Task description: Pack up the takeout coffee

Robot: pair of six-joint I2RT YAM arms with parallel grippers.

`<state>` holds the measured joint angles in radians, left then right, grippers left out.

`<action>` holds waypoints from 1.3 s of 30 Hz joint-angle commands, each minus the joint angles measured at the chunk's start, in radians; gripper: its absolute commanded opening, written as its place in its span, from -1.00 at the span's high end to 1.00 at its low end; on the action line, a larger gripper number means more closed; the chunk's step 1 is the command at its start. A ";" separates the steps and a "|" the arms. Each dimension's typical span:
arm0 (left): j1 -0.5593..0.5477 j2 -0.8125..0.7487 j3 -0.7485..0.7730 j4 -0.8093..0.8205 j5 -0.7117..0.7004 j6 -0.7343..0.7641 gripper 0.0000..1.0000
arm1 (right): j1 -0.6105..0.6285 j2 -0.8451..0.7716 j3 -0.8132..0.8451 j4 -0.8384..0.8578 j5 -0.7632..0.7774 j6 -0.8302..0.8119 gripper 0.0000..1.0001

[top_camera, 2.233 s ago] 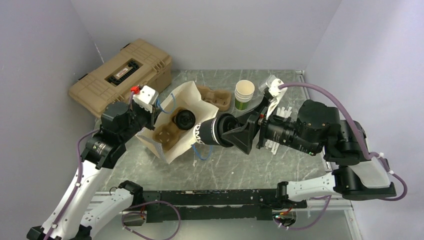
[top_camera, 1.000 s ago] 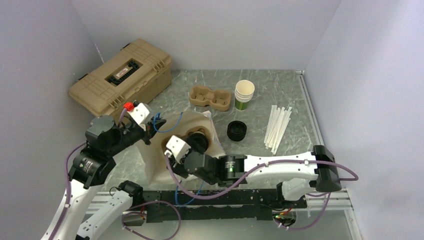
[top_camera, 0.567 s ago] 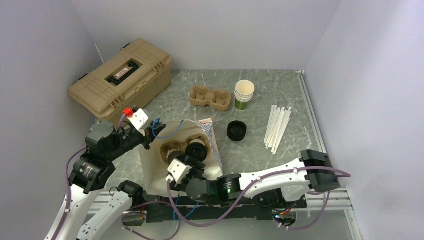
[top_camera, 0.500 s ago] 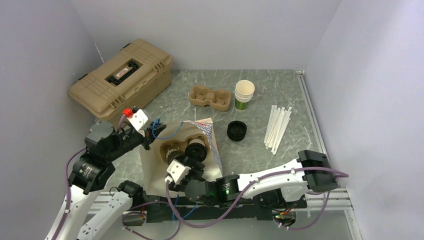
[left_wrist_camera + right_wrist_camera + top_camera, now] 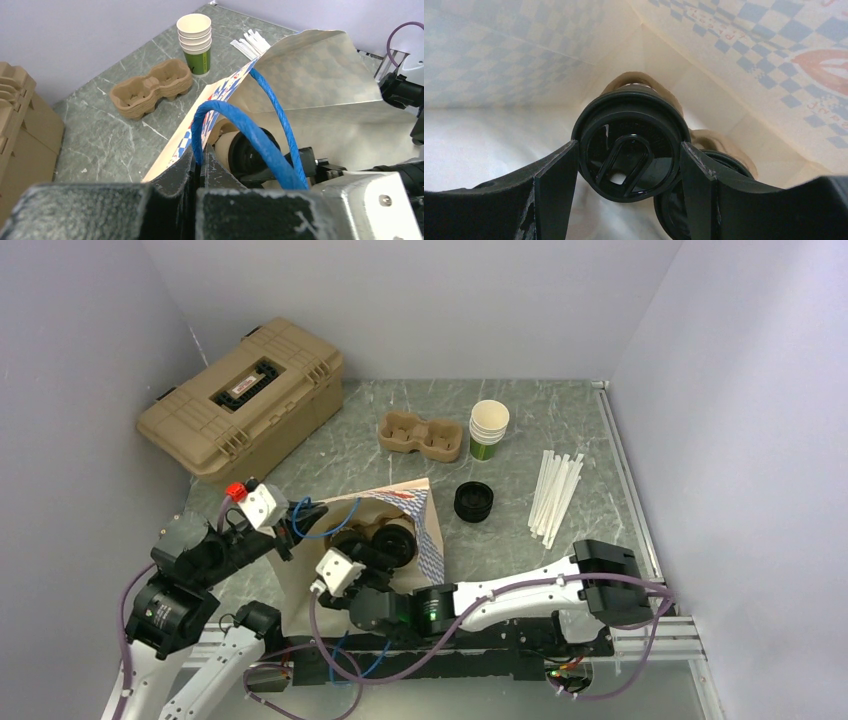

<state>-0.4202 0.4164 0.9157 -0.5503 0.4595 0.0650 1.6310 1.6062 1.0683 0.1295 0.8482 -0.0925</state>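
One takeout coffee [image 5: 631, 150], lid [image 5: 624, 107] facing right gripper [image 5: 629, 150] clasping it, axis along fingers [image 5: 554, 185], left gripper [image 5: 200, 162] pinching bag handle [image 5: 250, 131].

A grey-green marbled table [image 5: 520, 410] carries a tan hard plastic case [image 5: 245, 395] at far left. A brown pulp cup carrier [image 5: 420, 435] sits just beside stacked cream paper cups [image 5: 488, 430]. Nearer lie black round lids [image 5: 474, 502], white straws [image 5: 555, 495] and a checkered paper bag [image 5: 430, 535].
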 commanded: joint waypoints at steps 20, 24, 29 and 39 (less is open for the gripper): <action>0.001 0.241 0.212 -0.140 -0.112 -0.144 1.00 | -0.133 0.159 0.295 -0.334 -0.183 0.089 0.45; 0.000 0.308 0.239 -0.156 -0.186 -0.148 1.00 | -0.193 0.145 0.300 -0.360 -0.317 0.091 0.44; 0.001 0.385 0.225 -0.119 -0.284 -0.155 1.00 | -0.265 0.161 0.337 -0.392 -0.473 0.091 0.43; 0.074 0.464 0.139 -0.040 -0.390 -0.179 1.00 | -0.361 0.229 0.413 -0.412 -0.653 0.111 0.43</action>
<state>-0.3988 0.8635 1.0958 -0.5987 0.1295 -0.0933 1.2995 1.7985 1.4097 -0.2699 0.2890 -0.0151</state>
